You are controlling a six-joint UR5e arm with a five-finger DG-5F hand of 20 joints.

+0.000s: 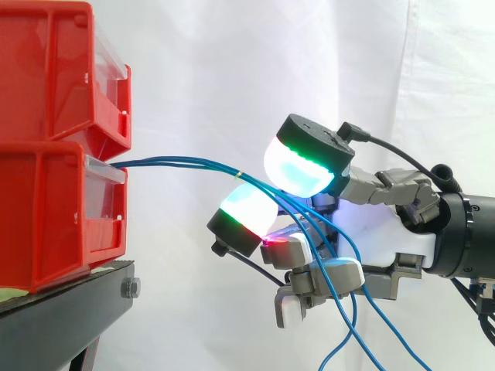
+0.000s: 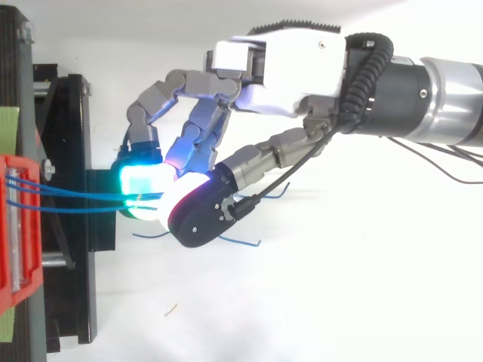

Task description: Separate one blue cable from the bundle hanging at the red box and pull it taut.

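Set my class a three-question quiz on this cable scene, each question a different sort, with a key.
1. True or false: the blue cables leave the upper of the two red bins.
2. In the side view, past the hand the cables: A rise, B hang down, C end.
3. Fill in: the bins sit on a black ____.
Key: 1 false, the lower one; 2 B; 3 stand.

Looks like a robotics lab or test cell. Seems so because of a plain white curtain [image 1: 232, 77] hung as backdrop, stacked red plastic storage bins [image 1: 46, 193] on a black metal stand [image 1: 73, 300] with a bolt [image 1: 130, 288], and an industrial robot arm [image 2: 423, 98].
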